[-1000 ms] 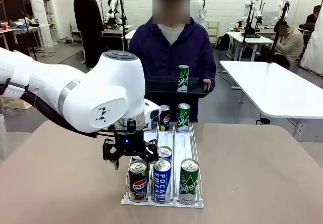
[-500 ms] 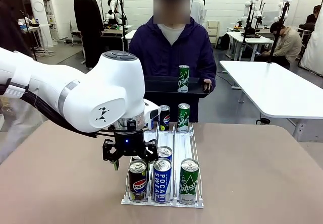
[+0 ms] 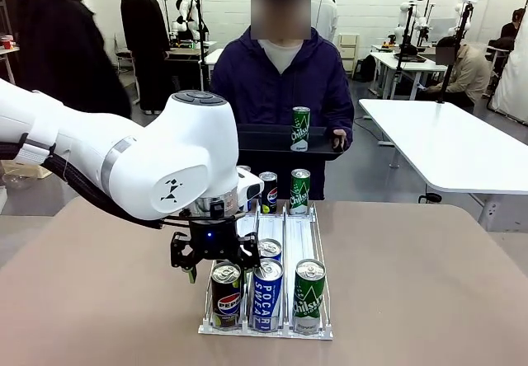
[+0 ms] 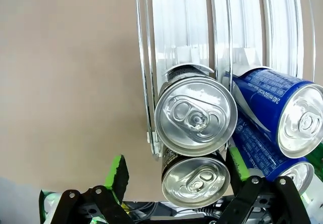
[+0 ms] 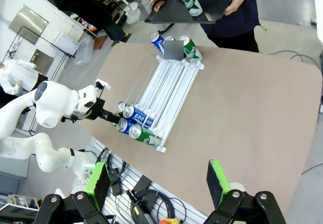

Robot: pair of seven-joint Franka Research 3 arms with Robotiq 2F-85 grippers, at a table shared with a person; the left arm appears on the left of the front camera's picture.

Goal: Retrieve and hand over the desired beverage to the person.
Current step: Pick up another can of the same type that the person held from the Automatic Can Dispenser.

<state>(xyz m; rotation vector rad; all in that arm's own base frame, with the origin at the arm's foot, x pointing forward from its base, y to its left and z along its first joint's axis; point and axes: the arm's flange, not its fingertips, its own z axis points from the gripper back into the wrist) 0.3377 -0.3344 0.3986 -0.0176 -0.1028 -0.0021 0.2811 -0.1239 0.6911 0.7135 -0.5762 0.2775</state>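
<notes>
A clear rack (image 3: 285,227) holds beverage cans. In its front row stand a black Pepsi can (image 3: 225,296), a blue Pocari Sweat can (image 3: 266,294) and a green Chilsung can (image 3: 308,294). My left gripper (image 3: 216,269) hangs just over the Pepsi can (image 4: 194,181) and is open. Its green pads (image 4: 117,171) stand on either side of the can top, with a gap on one side. The person (image 3: 280,77) at the far side holds a black tray (image 3: 264,141) with a green can (image 3: 299,127) on it. High above the table, my right gripper (image 5: 159,181) is open with nothing in it.
More cans stand behind the front row, one Pocari can (image 3: 269,249) and another silver-topped can (image 4: 196,115). A Pepsi can (image 3: 268,191) and a Chilsung can (image 3: 300,191) stand at the rack's far end. Bare tan table (image 3: 429,283) lies on both sides.
My left gripper has sunk slightly toward the Pepsi can, its jaws looking as wide as before. A person in dark clothes has walked in at the back left.
</notes>
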